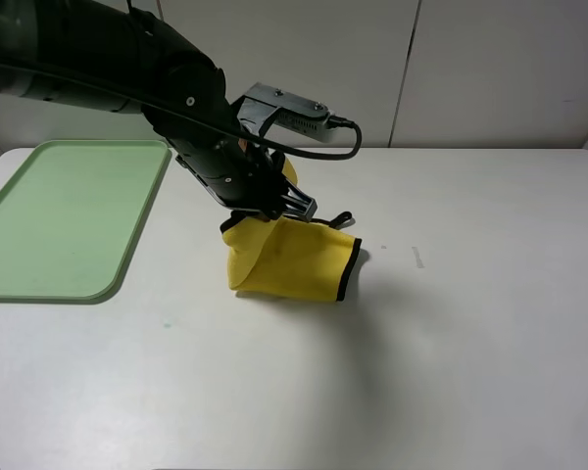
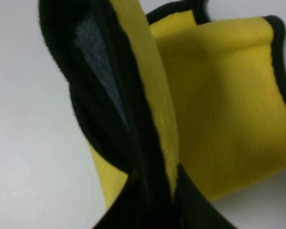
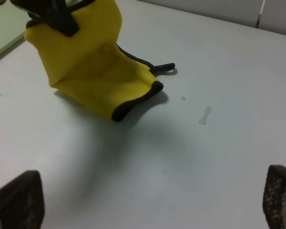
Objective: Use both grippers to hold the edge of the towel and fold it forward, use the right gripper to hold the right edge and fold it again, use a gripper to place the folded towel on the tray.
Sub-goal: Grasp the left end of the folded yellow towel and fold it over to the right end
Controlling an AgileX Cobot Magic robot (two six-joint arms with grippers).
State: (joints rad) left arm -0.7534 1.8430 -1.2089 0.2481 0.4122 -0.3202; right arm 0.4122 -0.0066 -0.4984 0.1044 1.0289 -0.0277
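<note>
The folding looks unfinished: the towel [image 1: 294, 262] is not yet a compact yellow bundle. The left fingers [image 1: 274, 201] are pinching its upper fold. The cloth hangs beneath them, and its lower part seems to touch the surface [image 1: 451, 352]. The right fingers [image 3: 19, 202] are spread wide, well apart from the towel and holding nothing. What remains, I judge, is finishing the fold, then carrying the towel to the tray [image 1: 69, 225], which lies bare, well off to one side of the left fingers.
</note>
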